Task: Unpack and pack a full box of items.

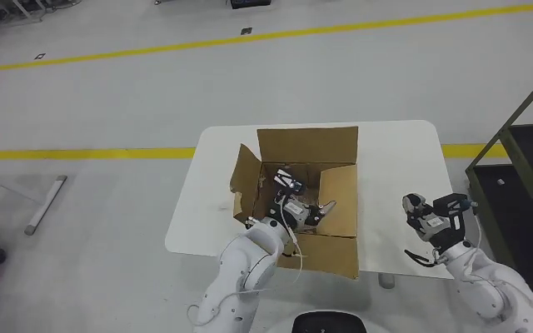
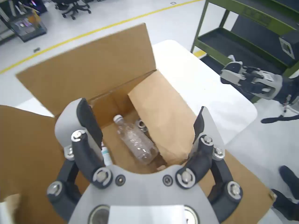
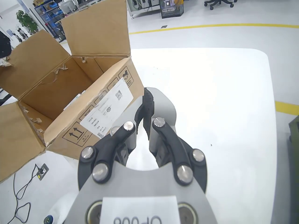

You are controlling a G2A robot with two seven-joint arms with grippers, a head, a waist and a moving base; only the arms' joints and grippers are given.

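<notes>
Okay, top view: the box [image 1: 308,146] sits open on the white table [image 1: 400,150], left gripper [image 1: 304,196] right over its opening, right gripper [image 1: 414,206] parked near the table's edge. Left wrist view: jaws spread wide, nothing held, a clear bottle [image 2: 136,141] lying on the box floor beside an inward-folded flap [image 2: 161,113]. Right wrist view: that pincer is clenched on nothing. My worry: the flap snags a finger going down, or the round bottle rolls away.
</notes>
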